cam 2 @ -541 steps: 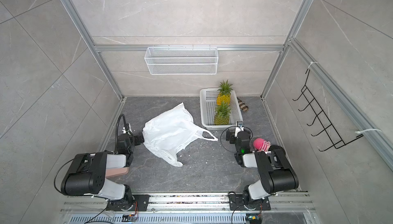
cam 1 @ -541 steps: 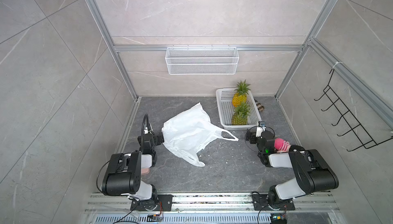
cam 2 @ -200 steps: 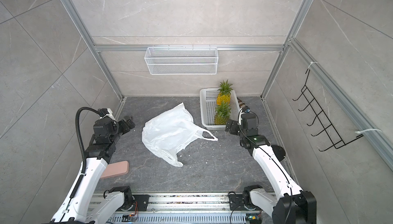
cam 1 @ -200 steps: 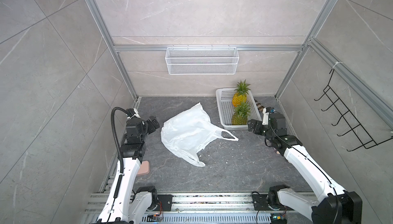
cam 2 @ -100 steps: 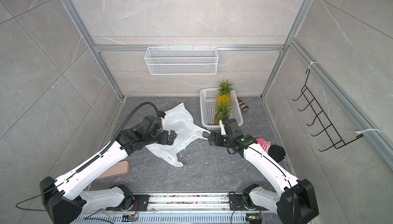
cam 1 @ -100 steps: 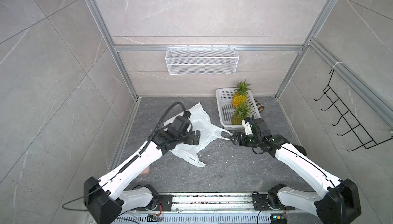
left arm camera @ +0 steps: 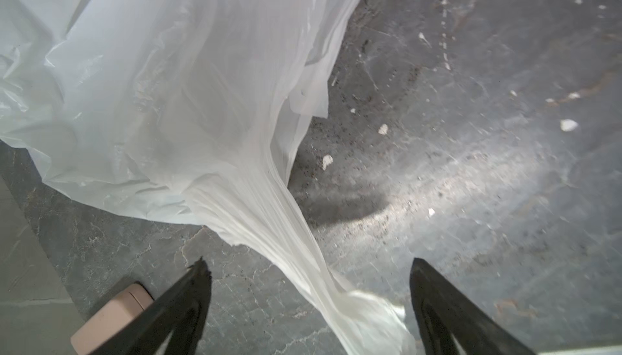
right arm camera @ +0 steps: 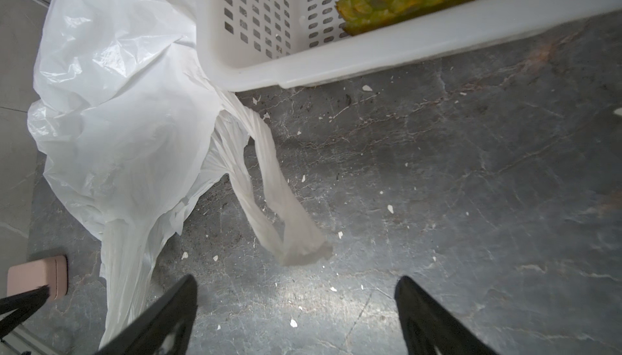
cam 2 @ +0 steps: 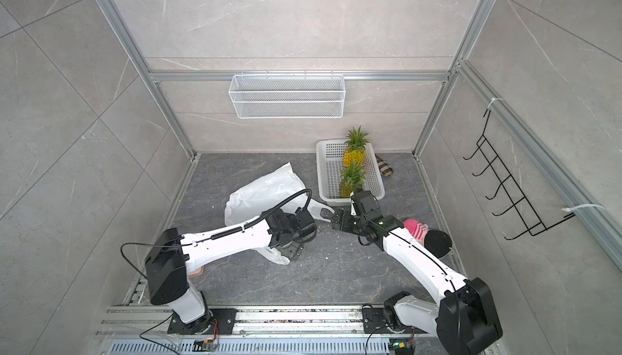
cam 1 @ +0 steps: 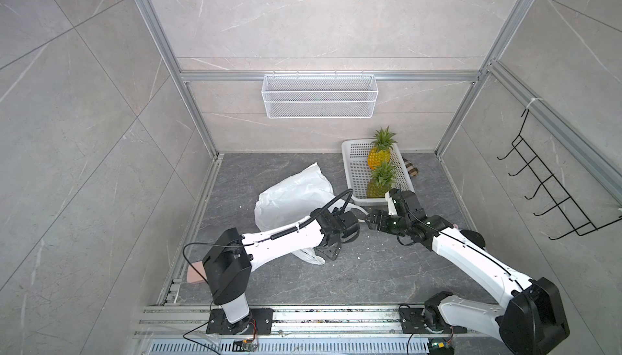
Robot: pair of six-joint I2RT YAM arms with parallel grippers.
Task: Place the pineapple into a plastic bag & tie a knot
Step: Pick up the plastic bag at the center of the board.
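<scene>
So the plastic bag (cam 1: pixel 292 195) was lying crumpled and flat on the dark grey tabletop (cam 1: pixel 370 286), just left of the white perforated basket (cam 1: pixel 356 168), in both top views. Both pineapples were sitting in that basket, a yellower one (cam 1: pixel 380 154) at the back and a greener one (cam 1: pixel 378 185) at the front. In the right wrist view the bag (right arm camera: pixel 117 100) was touching the basket's corner (right arm camera: pixel 336 63).

The left gripper (left arm camera: pixel 308 264) pointed down over the near end of the bag with its jaws spread wide. One bunched-up handle strip (left arm camera: pixel 286 235) ran along the tabletop between the fingers, but they weren't pinching it, so it had hold of nothing. A pinkish block (left arm camera: pixel 111 316) sat near one finger.

The right gripper (right arm camera: pixel 296 281) was wide open too and empty, hovering over bare tabletop just short of the other handle loop (right arm camera: pixel 269 185), which lay loose and a bit twisted. In a top view, that gripper (cam 2: pixel 328 217) sat right at the loop's tip, beside the left arm's wrist.
</scene>
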